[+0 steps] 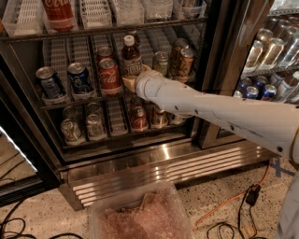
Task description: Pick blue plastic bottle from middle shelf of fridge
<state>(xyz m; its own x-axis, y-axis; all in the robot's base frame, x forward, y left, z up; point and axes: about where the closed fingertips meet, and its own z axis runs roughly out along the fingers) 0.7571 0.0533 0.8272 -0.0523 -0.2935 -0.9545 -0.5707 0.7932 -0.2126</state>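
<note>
The blue plastic bottle (131,57) stands upright on the middle shelf (84,101) of the fridge (140,163). It has a white cap, dark drink and a pale label, and is taller than the cans. Two blue cans (79,77) and red cans (109,74) stand to its left. A green can (161,62) and gold cans (186,60) stand to its right. My gripper (132,81) reaches in from the right on the white arm (219,114). It sits right at the bottle's lower front, in front of its base.
Silver and red cans (138,119) fill the lower shelf under the arm. A red bottle (59,13) and white baskets sit on the top shelf. A clear plastic bin (140,217) stands on the floor in front. Cables (247,198) lie to the right. A second cooler (273,51) holds cans.
</note>
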